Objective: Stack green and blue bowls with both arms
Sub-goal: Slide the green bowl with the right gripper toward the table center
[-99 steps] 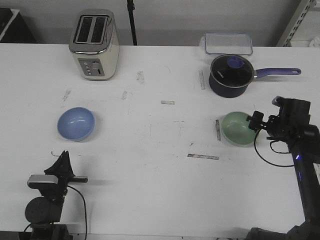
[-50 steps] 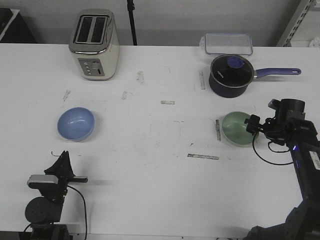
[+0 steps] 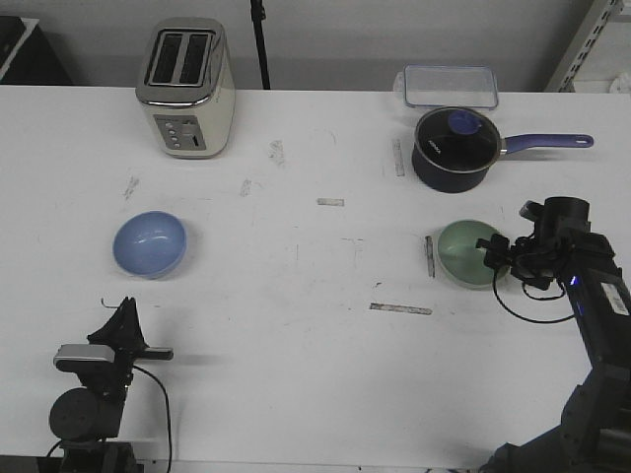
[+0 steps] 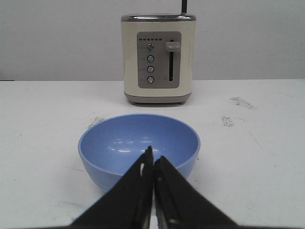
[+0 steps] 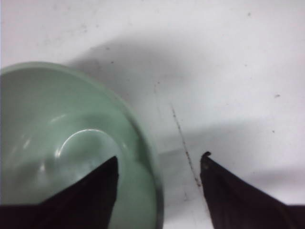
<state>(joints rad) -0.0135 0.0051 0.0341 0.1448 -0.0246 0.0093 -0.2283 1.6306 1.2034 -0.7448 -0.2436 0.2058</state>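
Observation:
The pale green bowl [image 3: 467, 252] sits on the white table [image 3: 315, 325] at the right, in front of the saucepan. My right gripper [image 3: 496, 254] is open at the bowl's right rim; in the right wrist view [image 5: 159, 162] one finger is over the bowl's inside [image 5: 62, 143] and the other is outside the rim. The blue bowl [image 3: 149, 243] sits at the left. My left gripper [image 3: 126, 313] is shut and empty at the near left edge, short of the blue bowl [image 4: 139, 142], with its tips [image 4: 153, 155] pointing at it.
A cream toaster [image 3: 184, 89] stands at the back left and shows behind the blue bowl in the left wrist view [image 4: 158, 59]. A dark navy saucepan [image 3: 454, 148] with a blue handle stands behind the green bowl. A clear lidded box [image 3: 448, 86] is at the far edge.
My right gripper has moved left and lower, from beside the green bowl onto its right rim. The left arm and both bowls have not moved.

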